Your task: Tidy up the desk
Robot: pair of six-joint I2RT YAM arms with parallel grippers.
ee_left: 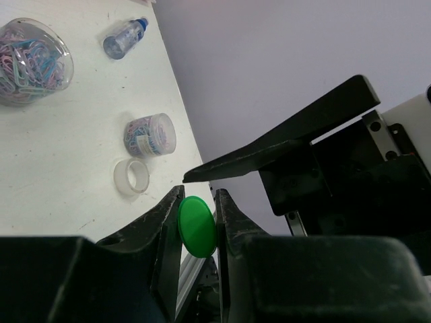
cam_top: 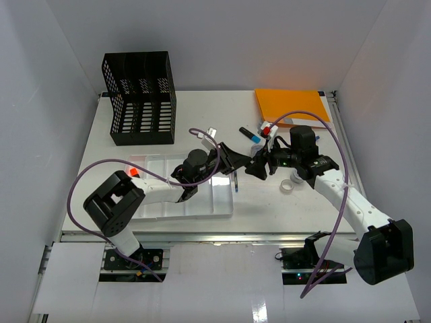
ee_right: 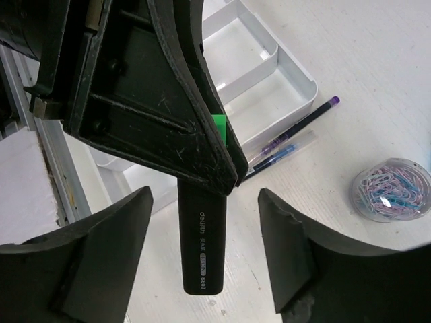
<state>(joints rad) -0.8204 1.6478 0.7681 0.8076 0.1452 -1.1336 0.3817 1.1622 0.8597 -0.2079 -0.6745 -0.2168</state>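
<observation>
While left claw (ee_left: 199, 196) pinches a green-ended marker (ee_right: 202, 256) above the desk (cam_top: 202, 114), right claw (ee_right: 205, 205) open astride it.

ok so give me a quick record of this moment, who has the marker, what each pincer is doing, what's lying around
held item: black marker, green end
left pincer: shut on the marker
right pincer: open, a finger on each side of the marker, not touching it
tray: white, compartments, under the left arm
loose on the desk: tape roll, pens beside the tray, paperclip tub
at the back: black mesh file rack, orange folder
</observation>
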